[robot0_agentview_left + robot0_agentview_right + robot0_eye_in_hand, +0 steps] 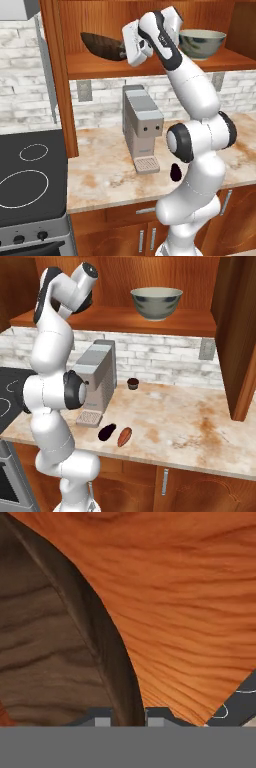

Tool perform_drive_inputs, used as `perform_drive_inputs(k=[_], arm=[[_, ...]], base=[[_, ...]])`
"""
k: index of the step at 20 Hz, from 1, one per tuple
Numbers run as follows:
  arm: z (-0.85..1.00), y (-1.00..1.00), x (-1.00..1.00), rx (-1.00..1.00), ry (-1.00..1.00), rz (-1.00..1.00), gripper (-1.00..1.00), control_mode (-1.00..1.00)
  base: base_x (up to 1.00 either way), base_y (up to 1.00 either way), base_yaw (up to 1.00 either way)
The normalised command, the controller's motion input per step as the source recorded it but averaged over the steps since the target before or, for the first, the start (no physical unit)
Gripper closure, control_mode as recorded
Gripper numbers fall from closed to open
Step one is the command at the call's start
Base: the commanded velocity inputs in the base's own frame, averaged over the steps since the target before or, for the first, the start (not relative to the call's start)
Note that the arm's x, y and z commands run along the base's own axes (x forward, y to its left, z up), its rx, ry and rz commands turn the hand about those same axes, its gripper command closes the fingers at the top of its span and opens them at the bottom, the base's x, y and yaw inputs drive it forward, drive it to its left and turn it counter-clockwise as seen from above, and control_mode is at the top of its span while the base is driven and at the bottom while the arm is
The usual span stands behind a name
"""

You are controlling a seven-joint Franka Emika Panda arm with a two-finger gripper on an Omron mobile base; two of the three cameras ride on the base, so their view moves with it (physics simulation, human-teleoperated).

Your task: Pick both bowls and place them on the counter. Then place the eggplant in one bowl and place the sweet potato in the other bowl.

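Observation:
The wide, dark brown wooden bowl (101, 46) is held tilted above the upper shelf (100, 66). My gripper (122, 52) reaches in from the right and is shut on its right rim. In the hand view the wooden bowl (45, 637) has its dark rim running down between my gripper's (128, 718) fingertips. The grey-green bowl (201, 42) (156, 302) stands upright further right on the upper shelf. On the counter (190, 421) in front of the arm lie the eggplant (107, 432) (176, 172) and, just to its right, the sweet potato (125, 436).
A grey coffee machine (142, 125) (97, 381) stands on the counter under the shelf. A small dark cup-shaped item (132, 383) sits near the back wall. The black stovetop (27, 175) lies to the left. Wooden cabinet sides (240, 331) flank the shelf.

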Motion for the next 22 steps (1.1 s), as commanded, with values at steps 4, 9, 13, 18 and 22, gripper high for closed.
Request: perform_drive_inputs(k=[4,9,13,18,22], arm=[[0.03,-0.22,-0.75,0.04,0.0,0.0,1.0,-1.0],[0.0,-0.3,-0.85,0.03,0.0,0.0,1.0,-1.0],[0.06,-0.35,-0.84,0.01,-0.02,0.0,1.0,-1.0],[0.16,-0.42,-0.82,0.02,-0.09,0.0,1.0,-1.0],[0.1,-0.3,-0.77,0.0,-0.05,0.0,1.0,-1.0]], base=[[0.0,0.0,0.0],[0.0,0.0,0.0],[0.0,0.0,0.0],[0.0,0.0,0.0],[0.0,0.0,0.0]])
